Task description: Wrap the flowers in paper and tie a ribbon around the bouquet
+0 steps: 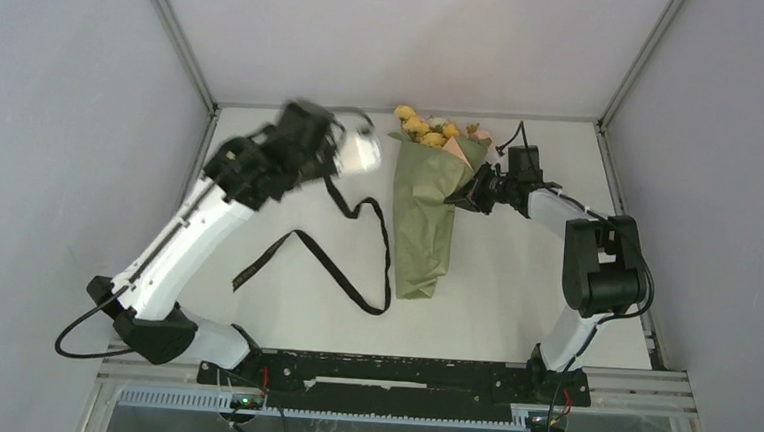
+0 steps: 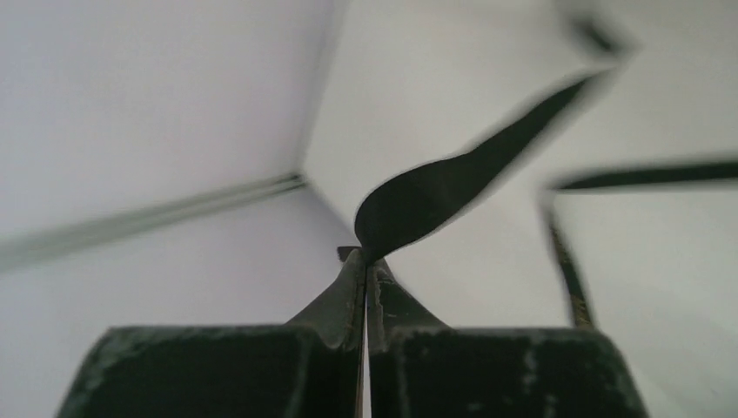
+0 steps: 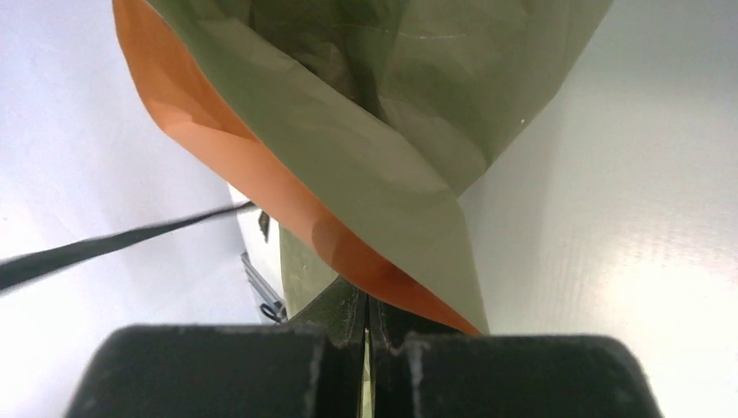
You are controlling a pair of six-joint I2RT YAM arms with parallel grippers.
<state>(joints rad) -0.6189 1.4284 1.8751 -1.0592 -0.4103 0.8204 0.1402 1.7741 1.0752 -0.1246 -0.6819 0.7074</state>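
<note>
Left fingers (image 2: 365, 259): closed, pinching 1 long flat black ribbon (image 2: 435, 196) (rest trailing over white bench (image 1: 514, 284)). Right fingers (image 3: 366, 306): closed on olive-green, orange-lined paper (image 3: 383, 131) of 1 bouquet (image 1: 423, 219) lying mid-bench, yellow-pink flowers (image 1: 424, 126) at far end.

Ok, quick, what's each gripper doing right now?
Left gripper: closed on the narrow flat black ribbon.
Right gripper: closed on the olive-green, peach-lined paper wrap.

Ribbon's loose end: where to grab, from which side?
Probably pinch the ribbon at its free tail near the tip, coming straight down with fingers across its width: it lies flat on the table, left of the bouquet and apart from it. The left gripper holds the other end.
</note>
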